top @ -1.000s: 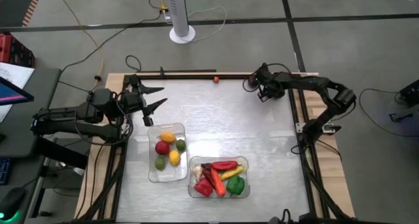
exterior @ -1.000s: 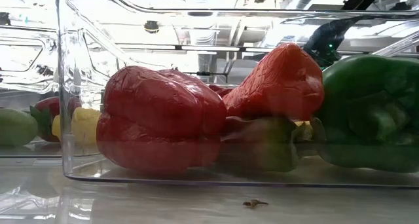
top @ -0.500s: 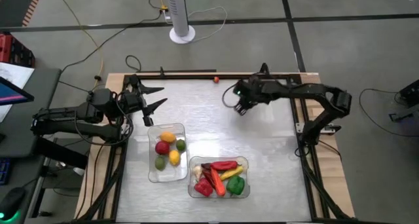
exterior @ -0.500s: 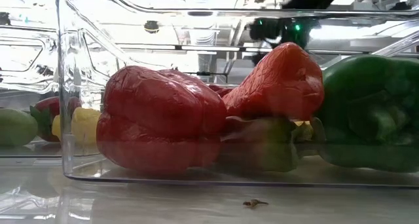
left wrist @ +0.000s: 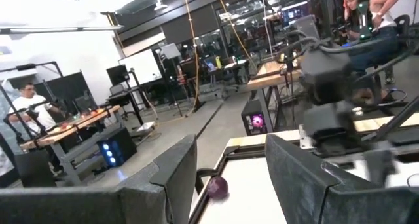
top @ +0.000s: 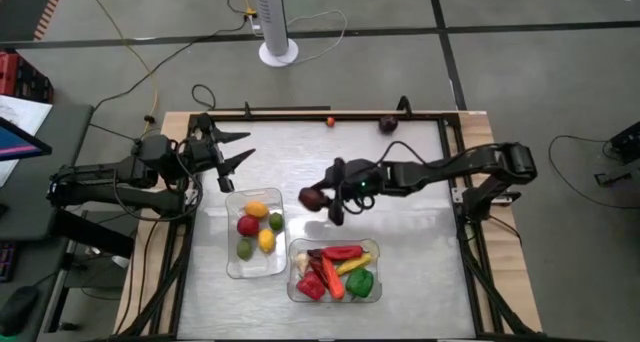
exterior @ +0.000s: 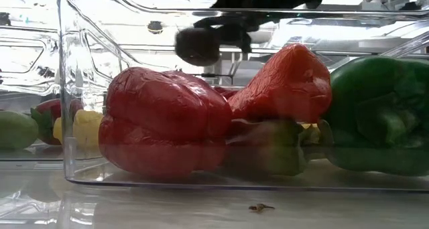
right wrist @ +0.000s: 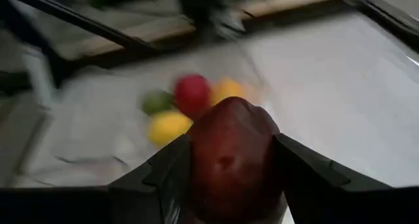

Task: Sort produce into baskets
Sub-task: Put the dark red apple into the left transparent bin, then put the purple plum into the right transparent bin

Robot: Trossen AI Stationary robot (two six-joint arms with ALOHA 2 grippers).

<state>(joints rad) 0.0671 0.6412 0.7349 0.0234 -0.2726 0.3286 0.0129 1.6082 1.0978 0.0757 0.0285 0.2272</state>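
Fruit (right wrist: 232, 155), dark red, rounded, glossy, sits clamped between right fingers (right wrist: 160, 175).

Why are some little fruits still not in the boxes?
Two pieces sit loose at the table's far edge: a small red one and a dark purple round. The right gripper holds a dark red fruit above the table, near the two baskets.

a robotics lab — workbenches (left wrist: 62, 129), monitors (left wrist: 120, 74), cables, seated people (left wrist: 29, 105) beyond.
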